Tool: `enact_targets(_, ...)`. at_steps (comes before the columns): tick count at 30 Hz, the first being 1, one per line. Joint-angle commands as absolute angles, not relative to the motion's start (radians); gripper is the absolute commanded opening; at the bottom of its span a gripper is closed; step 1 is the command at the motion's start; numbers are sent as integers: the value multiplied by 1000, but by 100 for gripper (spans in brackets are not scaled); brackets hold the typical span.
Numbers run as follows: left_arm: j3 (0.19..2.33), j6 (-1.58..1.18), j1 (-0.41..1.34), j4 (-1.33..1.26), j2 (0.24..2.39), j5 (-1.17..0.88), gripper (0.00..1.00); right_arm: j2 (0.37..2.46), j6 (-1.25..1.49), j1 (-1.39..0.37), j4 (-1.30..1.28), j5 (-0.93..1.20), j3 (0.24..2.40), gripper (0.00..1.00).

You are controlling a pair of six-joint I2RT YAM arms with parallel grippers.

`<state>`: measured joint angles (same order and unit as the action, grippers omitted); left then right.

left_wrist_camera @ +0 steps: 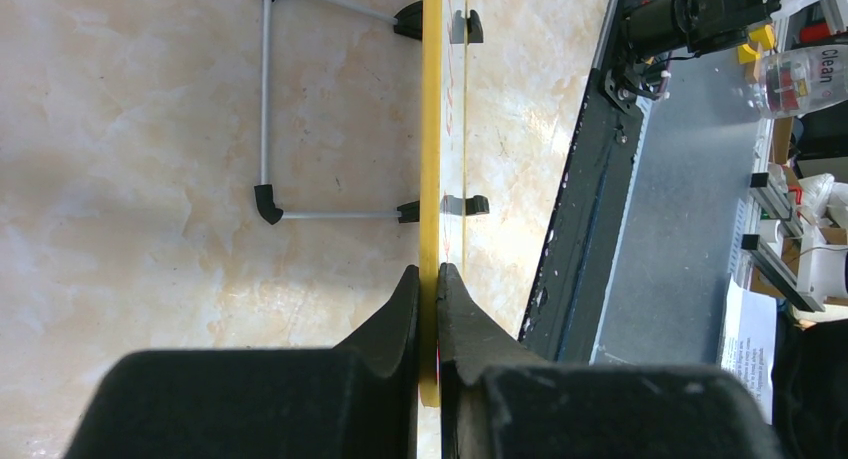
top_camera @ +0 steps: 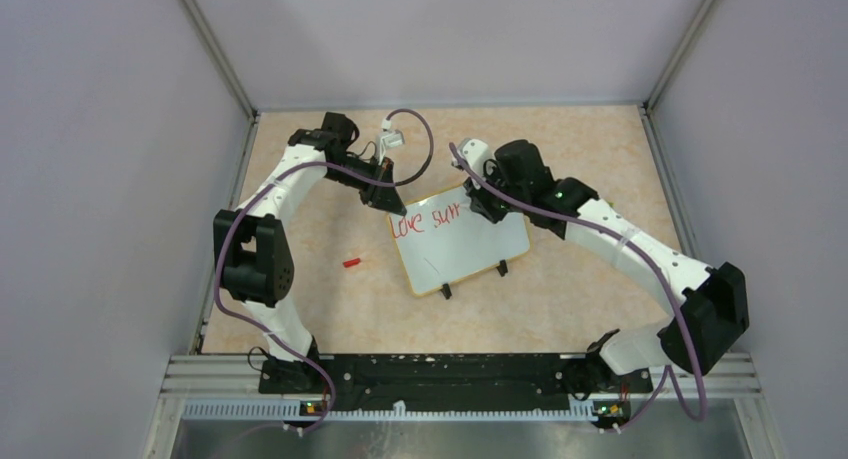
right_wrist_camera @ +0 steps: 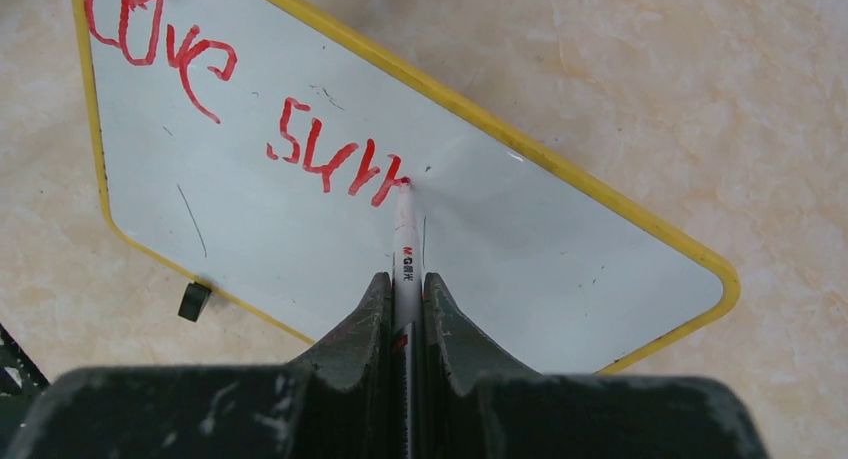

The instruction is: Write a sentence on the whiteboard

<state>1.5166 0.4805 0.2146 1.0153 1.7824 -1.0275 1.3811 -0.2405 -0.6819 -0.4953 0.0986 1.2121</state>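
The whiteboard lies tilted on the table between both arms. Red writing, the sentence, reads "Love surr" in its first line. My left gripper is shut on the board's yellow rim at the far left corner, with a finger on each side of the edge. My right gripper is shut on a white marker. The marker's red tip touches the board at the end of the last letter. Two black clip feet show along the rim.
A small red marker cap lies on the table left of the board. A wire stand is behind the board. Grey walls enclose the table, and the black rail with the arm bases runs along the near edge.
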Motion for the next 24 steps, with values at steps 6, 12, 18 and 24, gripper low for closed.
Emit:
enact_targets(6,1497,492,238,994,1764,-973,0,1312,-246,-667,-533,152,1260,0)
enact_targets(12,1504,501,238,996,1768,-958,0,1299,-247,-657,-546,199,1253,0)
enact_targets(18,1543,520,239,1020,1799,-950,0,1301,-238,-644,-567,283,1260,0)
enact_targets(24,1597,526,241,1040,1818,-941,1,1301,-234,-620,-572,310,1267,0)
